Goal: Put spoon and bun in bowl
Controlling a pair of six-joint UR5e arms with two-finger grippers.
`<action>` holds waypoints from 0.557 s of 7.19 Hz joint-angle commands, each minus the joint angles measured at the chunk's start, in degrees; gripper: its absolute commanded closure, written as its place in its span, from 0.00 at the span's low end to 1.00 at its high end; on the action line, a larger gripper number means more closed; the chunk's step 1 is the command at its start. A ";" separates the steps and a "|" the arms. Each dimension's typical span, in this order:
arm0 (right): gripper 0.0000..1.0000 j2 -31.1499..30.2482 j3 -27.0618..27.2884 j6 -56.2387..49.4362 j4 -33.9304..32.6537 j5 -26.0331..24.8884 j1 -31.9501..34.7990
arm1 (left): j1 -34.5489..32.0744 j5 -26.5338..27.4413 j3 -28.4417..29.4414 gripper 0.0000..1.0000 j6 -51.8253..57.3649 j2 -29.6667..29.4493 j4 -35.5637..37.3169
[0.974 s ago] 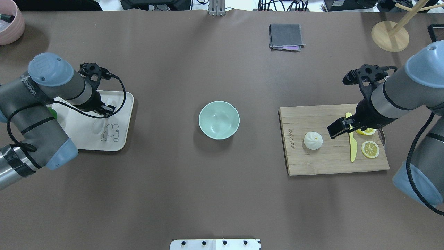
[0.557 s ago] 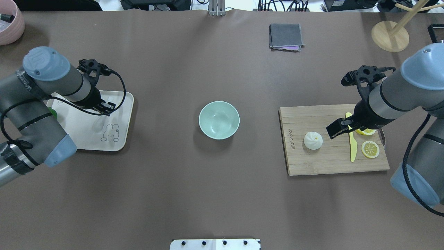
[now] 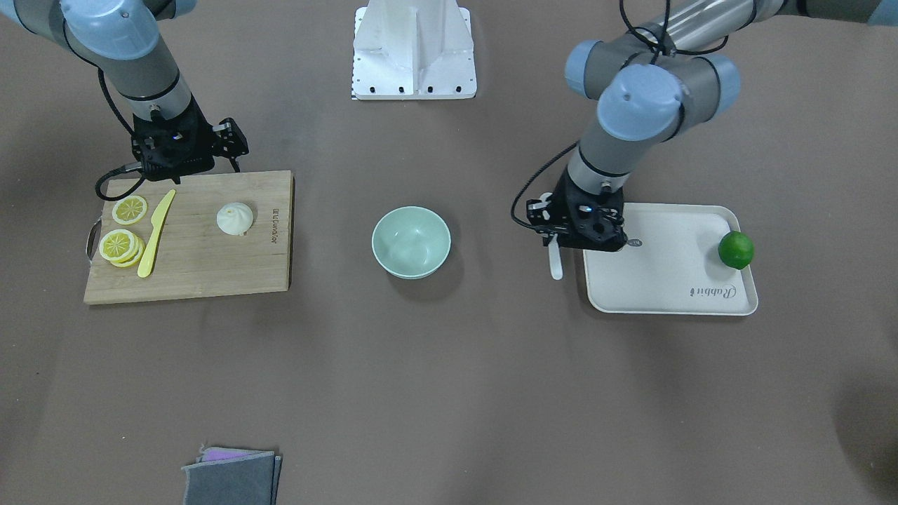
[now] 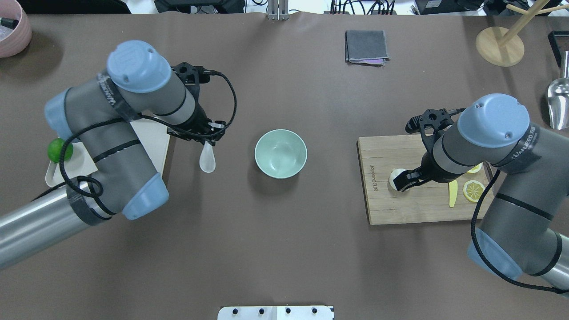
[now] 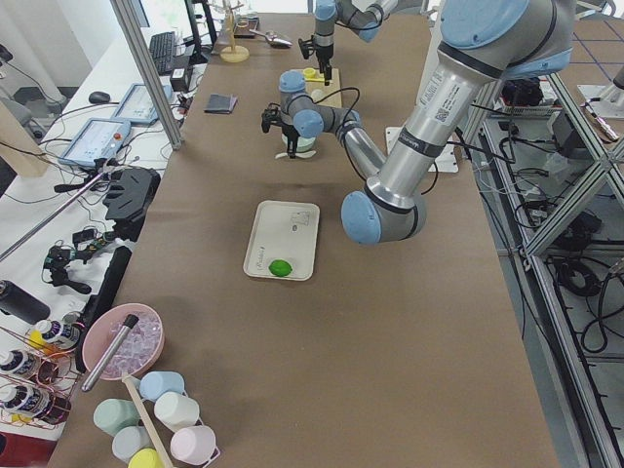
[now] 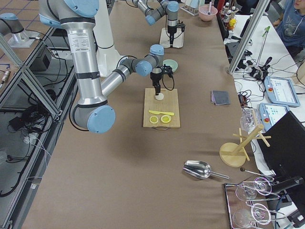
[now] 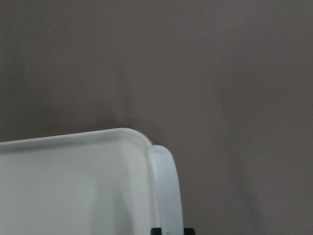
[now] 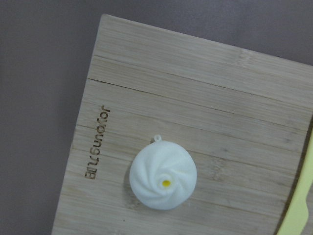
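The white spoon (image 4: 207,160) is held about level in my left gripper (image 4: 206,138), which is shut on its handle, above the table between the cream tray (image 4: 153,138) and the mint-green bowl (image 4: 280,154). The front view shows the spoon (image 3: 555,261) at the tray's edge; the left wrist view shows its handle (image 7: 166,186). The bowl (image 3: 410,242) is empty. The white bun (image 8: 163,175) sits on the wooden cutting board (image 4: 400,206). My right gripper (image 4: 402,180) is open above the bun (image 4: 394,176) and partly hides it. The bun (image 3: 236,218) is apart from it.
A yellow knife (image 4: 452,194) and lemon slices (image 4: 474,190) lie on the board's right part. A green lime (image 4: 60,150) sits on the tray. A folded grey cloth (image 4: 366,46), a wooden stand (image 4: 499,46) and a pink bowl (image 4: 13,31) are at the far edge.
My left gripper has lifted the spoon off the tray and carried it right, towards the bowl. My right gripper has moved left across the board to over the bun.
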 commanded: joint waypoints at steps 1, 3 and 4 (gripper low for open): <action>0.00 0.07 -3.85 0.14 5.10 -0.27 -0.24 | 3.60 4.17 5.61 1.00 -7.13 -9.18 -0.14; 0.01 0.07 -4.82 0.05 5.11 -0.44 -0.24 | 3.60 6.96 11.69 1.00 -8.12 -13.60 -2.50; 0.03 0.94 -5.52 0.14 5.11 -0.44 -0.33 | 3.69 8.38 14.68 1.00 -9.34 -14.14 -6.35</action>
